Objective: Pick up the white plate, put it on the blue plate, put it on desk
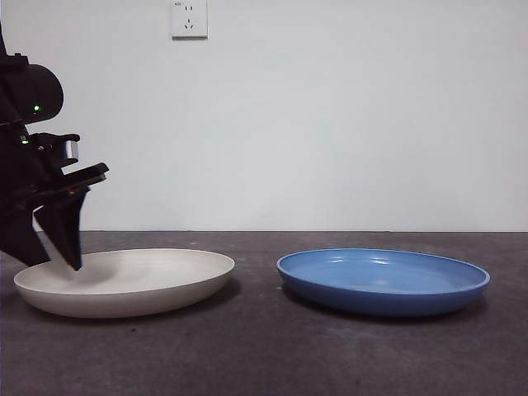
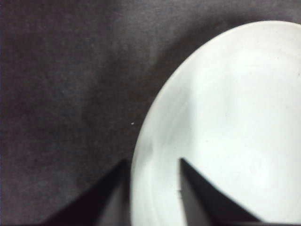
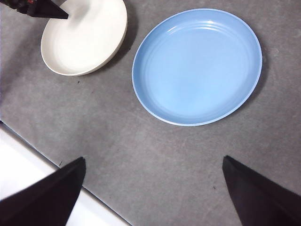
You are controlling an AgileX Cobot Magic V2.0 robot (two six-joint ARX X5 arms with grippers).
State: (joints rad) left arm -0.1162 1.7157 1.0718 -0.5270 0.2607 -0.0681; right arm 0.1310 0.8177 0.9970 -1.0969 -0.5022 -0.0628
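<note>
**Left wrist view: jaws astride the rim of the white plate**

Left wrist view shows us the left gripper (image 2: 153, 165) low over the white plate (image 2: 225, 136). Its two black jaws stand a narrow way apart, one over the bowl of the plate and one outside the rim, over the desk (image 2: 66, 94). We cannot tell if the jaws touch the rim.

From the front we see the same gripper (image 1: 51, 257) coming in at the left edge, big and dark, with its tips down at the left end of the white plate (image 1: 132, 285). The plate lies flat on the desk (image 1: 264, 346). The blue plate (image 1: 384, 282) lies flat to the right of it, apart from it (a strip of bare desk is between the two).

The right gripper (image 3: 153, 188) hangs high above the desk (image 3: 141, 141), its jaws spread wide and holding nothing. Below it we see the blue plate (image 3: 197, 66), and beside that the white plate (image 3: 84, 40) with the left gripper's tip (image 3: 49, 9) on its far side.

A white wall socket (image 1: 189, 18) is on the wall behind.
</note>
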